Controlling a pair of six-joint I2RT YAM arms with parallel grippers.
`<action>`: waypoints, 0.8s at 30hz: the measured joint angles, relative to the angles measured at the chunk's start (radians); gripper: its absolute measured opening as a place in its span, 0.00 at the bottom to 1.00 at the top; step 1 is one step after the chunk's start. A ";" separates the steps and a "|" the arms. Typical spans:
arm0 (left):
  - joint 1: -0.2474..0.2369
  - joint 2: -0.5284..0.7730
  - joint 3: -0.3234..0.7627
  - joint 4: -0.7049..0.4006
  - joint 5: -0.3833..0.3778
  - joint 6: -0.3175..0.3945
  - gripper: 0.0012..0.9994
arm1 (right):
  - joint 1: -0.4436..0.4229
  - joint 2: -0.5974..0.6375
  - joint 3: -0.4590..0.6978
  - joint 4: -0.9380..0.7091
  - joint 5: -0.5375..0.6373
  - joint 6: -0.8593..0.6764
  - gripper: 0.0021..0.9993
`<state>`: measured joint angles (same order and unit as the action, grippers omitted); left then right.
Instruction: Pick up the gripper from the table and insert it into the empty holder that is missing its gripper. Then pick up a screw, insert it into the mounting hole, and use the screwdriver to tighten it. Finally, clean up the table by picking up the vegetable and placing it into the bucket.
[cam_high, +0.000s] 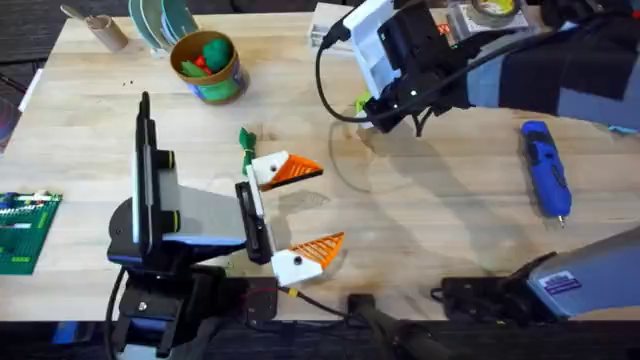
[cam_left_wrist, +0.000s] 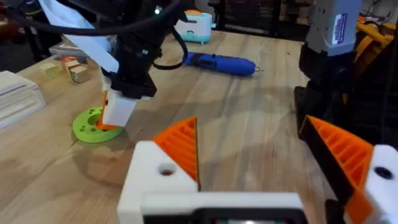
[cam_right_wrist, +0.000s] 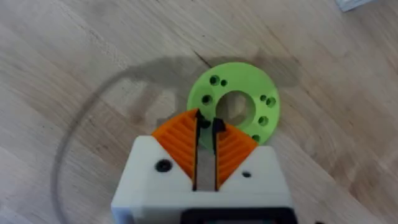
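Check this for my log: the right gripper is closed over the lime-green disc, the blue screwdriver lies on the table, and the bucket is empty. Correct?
One error: the bucket is not empty; the overhead view shows green and red items inside it. The rest stands: the right gripper is closed over the disc, and the screwdriver lies on the table.

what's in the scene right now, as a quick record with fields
left gripper: jaws open, orange pads on both, holding nothing
right gripper: reached across, down at the lime-green disc
screwdriver: lying on the table to the right, no gripper on it
vegetable: on the table beside the left gripper, not in the bucket
bucket: upright at the far left, green and red items inside
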<state>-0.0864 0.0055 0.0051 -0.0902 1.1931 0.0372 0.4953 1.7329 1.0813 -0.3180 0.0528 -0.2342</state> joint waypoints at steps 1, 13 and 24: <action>0.000 0.000 0.000 0.000 0.000 0.000 0.99 | 0.000 0.000 0.000 0.000 0.000 -0.007 0.17; 0.000 0.000 0.000 0.000 0.000 0.000 0.99 | 0.002 0.000 0.003 -0.001 0.004 -0.059 0.01; 0.000 0.000 0.000 0.000 0.000 0.000 0.99 | 0.004 0.000 0.020 -0.033 0.031 -0.079 0.01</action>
<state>-0.0864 0.0055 0.0051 -0.0904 1.1931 0.0372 0.4992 1.7329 1.1012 -0.3508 0.0839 -0.3131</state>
